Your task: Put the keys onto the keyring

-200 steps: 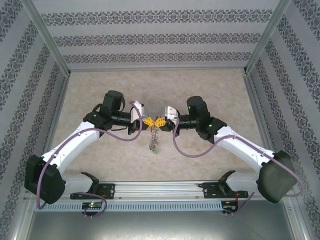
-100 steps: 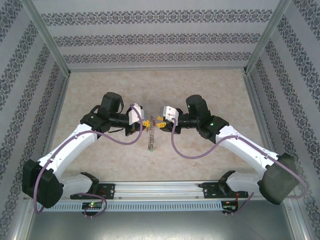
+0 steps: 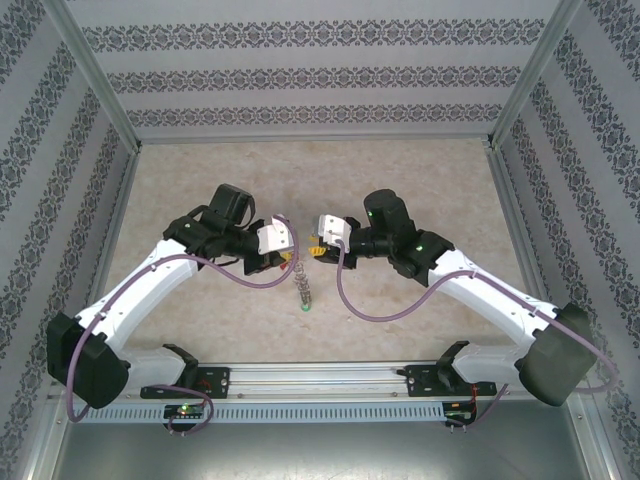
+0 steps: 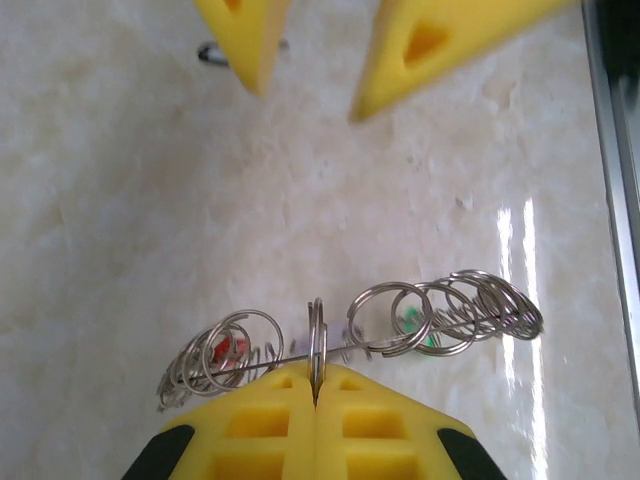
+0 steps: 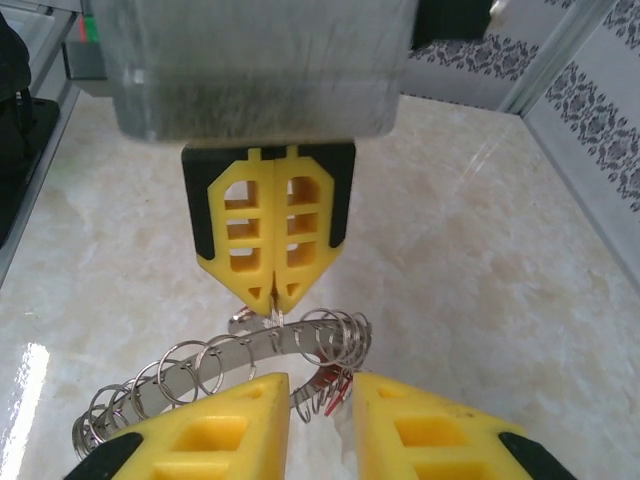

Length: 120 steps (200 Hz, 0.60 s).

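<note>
Two claws faced each other tip to tip. The left gripper (image 4: 315, 385), at the bottom edge of its own wrist frame, was clenched on the keyring (image 4: 316, 330), whose fringed length ran left to right across the lower frame. The right gripper (image 4: 305, 70), at the top of that frame, stood released and empty, pointing straight at the ring's broadside. One of the keys (image 4: 228, 347) showed red within the fringe at lower left.

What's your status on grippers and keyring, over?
Left gripper shut on large grey metal keyring fringed with wire loops. Right gripper open, facing it. Red-headed key among loops. No obstruction seen.
</note>
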Each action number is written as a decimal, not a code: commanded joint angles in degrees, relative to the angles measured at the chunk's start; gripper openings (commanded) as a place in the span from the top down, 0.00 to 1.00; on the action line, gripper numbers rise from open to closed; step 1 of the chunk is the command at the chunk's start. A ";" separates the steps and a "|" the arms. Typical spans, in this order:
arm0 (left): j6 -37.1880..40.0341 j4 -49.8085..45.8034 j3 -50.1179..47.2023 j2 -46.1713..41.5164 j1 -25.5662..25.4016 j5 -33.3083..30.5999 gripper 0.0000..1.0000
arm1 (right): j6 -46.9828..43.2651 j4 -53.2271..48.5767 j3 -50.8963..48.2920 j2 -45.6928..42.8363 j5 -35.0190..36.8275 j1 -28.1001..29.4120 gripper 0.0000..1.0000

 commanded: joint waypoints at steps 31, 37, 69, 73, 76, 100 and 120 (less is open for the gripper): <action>2.30 -7.66 1.68 -0.07 -0.47 -5.14 1.00 | 4.06 4.55 -3.11 0.13 -1.98 0.43 0.76; 2.85 -9.40 2.39 0.35 -0.47 -5.58 1.00 | 4.05 4.80 -3.31 0.30 -2.35 0.35 0.76; 4.82 -14.66 3.69 2.02 -0.53 -9.60 1.00 | 5.03 5.85 -3.89 1.28 -2.76 0.88 0.76; 4.83 -14.63 3.45 1.99 -0.48 -9.76 1.00 | 5.25 6.17 -4.08 1.33 -2.79 0.88 0.76; 4.67 -14.30 3.05 1.98 -0.51 -9.80 1.00 | 5.34 6.42 -4.23 1.33 -2.80 0.88 0.76; 2.46 -9.97 0.35 2.26 -0.62 -7.69 1.00 | 5.87 7.88 -5.57 0.90 -1.80 0.89 0.77; 2.27 -12.31 1.45 4.02 -0.68 -9.62 1.00 | 6.05 8.04 -6.22 0.50 -1.60 0.89 0.77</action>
